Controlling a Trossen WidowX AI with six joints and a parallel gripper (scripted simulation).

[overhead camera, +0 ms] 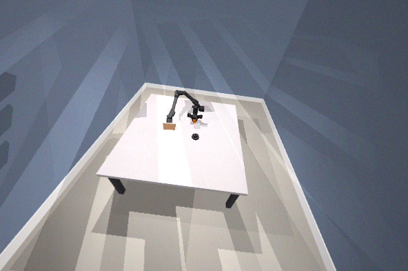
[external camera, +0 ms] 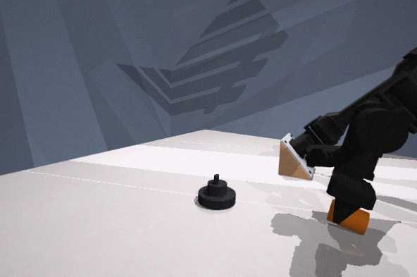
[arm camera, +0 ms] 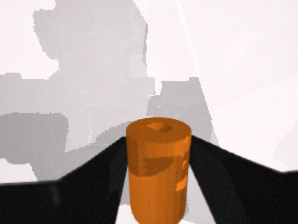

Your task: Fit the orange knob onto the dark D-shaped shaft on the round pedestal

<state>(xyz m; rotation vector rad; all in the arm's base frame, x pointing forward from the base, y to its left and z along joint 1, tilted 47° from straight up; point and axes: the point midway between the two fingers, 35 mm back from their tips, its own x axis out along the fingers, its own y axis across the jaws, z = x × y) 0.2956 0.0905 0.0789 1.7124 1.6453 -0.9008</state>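
gripper (overhead camera: 195, 120) (external camera: 342, 218) (arm camera: 156, 141), black, pinching an orange knob (overhead camera: 194, 121) (external camera: 353, 220) (arm camera: 158, 170) between its two fingers, one on each side. the knob is a plain cylinder lying over on a slant, not upright. in the wrist view its round end face shows a small hole with a darker inside; which way the hole's flat side points is too small to tell. a patch of shadow crosses the knob's side. the gripper points down toward the counter, and grey shadows spread on the white surface around it. above the gripper, the black arm (overhead camera: 181, 92) (external camera: 382, 130) bends up and over, then back down to a wedge-shaped tan block (overhead camera: 169, 126) (external camera: 292, 165) with a pale plate (external camera: 297, 156) on its sloped face. near the knob but apart from it stands the round pedestal (overhead camera: 195, 136) (external camera: 216, 199), dark and stepped, a wide disc under a narrower one, with a thin shaft (external camera: 216, 178) upright at its center. the knob is off the shaft. the counter (overhead camera: 172, 168) (external camera: 123, 225) (arm camera: 250, 65) is white, on dark legs (overhead camera: 117, 185), with blue-grey walls (overhead camera: 207, 34) (external camera: 106, 34) beyond.
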